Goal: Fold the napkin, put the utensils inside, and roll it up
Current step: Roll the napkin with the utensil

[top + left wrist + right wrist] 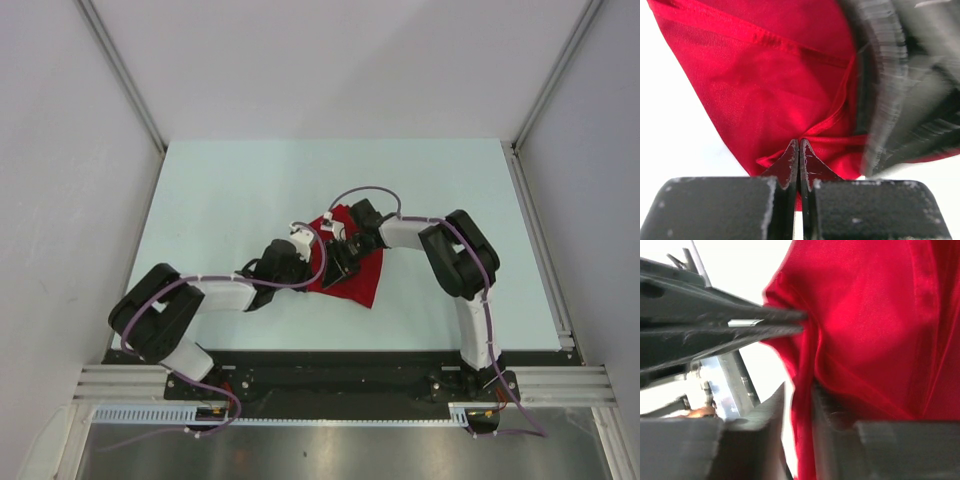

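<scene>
The napkin [352, 272] is pinched on the desk [230, 190] by the closed left gripper [799, 145] and lies between the fingers of the open right gripper [799, 390].

No text, label or number is readable — anywhere.

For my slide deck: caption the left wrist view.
Left gripper pinching a fold of the red napkin, right gripper blurred alongside.

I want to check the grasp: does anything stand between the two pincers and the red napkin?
Nothing visible does. The left pincer is shut on a fold of the napkin, and the right pincer has the cloth between its fingers, right beside the left one.
</scene>
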### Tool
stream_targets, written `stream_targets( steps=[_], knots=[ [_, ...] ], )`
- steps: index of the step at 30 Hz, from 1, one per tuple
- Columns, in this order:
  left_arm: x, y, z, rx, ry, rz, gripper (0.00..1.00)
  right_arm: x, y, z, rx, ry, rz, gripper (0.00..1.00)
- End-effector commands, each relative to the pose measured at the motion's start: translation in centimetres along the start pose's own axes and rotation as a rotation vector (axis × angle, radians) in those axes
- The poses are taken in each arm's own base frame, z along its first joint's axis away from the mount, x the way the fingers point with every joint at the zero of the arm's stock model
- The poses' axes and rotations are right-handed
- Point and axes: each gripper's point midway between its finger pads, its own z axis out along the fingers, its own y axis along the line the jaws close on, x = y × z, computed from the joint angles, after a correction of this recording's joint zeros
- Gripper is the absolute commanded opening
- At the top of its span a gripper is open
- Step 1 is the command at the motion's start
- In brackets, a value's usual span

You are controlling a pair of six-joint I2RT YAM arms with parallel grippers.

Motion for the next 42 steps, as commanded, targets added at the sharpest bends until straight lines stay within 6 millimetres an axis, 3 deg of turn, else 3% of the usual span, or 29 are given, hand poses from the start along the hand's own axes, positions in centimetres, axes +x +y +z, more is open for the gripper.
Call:
stream_targets(
  steps=[1, 4, 8, 11, 14, 15, 18, 23, 25, 33, 42],
  knots=[
    [0.5, 1.4, 0.4, -0.083, 0.047, -0.019, 0.00, -0.1, 1.3, -2.1, -0.006, -0.066, -0.024, 0.47],
    [1.1, 1.7, 0.5, -0.082, 0.071, -0.053, 0.00, -1.1, 2.3, -4.9, -0.009, -0.159, -0.058, 0.60],
    [2.0, 2.1, 0.7, -0.062, 0.113, -0.096, 0.00, 0.6, 2.1, -7.3, 0.068, -0.231, -0.098, 0.66],
    [2.1, 2.1, 0.9, -0.027, 0.136, -0.135, 0.00, 1.8, 2.4, -7.7, 0.196, -0.278, -0.190, 0.67],
    [2.7, 2.3, 1.0, 0.003, 0.169, -0.177, 0.00, 1.8, 2.6, -7.6, 0.369, -0.344, -0.321, 0.69],
    [3.0, 2.4, 1.1, 0.006, 0.178, -0.186, 0.00, 2.5, 1.7, -7.1, 0.459, -0.347, -0.351, 0.69],
    [3.2, 2.2, 1.1, 0.029, 0.186, -0.203, 0.00, 2.0, 1.1, -8.0, 0.612, -0.426, -0.415, 0.69],
    [3.3, 2.4, 1.1, 0.034, 0.201, -0.217, 0.00, 1.2, 2.6, -7.9, 0.776, -0.495, -0.591, 0.69],
    [3.5, 2.4, 1.1, 0.034, 0.205, -0.220, 0.00, 0.7, 2.9, -8.9, 0.890, -0.548, -0.649, 0.69],
    [3.7, 2.7, 1.2, 0.039, 0.219, -0.251, 0.00, 1.4, 6.0, -8.0, 0.965, -0.578, -0.790, 0.68],
    [3.5, 2.9, 1.2, 0.048, 0.217, -0.272, 0.00, 3.3, 2.6, -5.9, 0.987, -0.453, -0.727, 0.57]
  ],
)
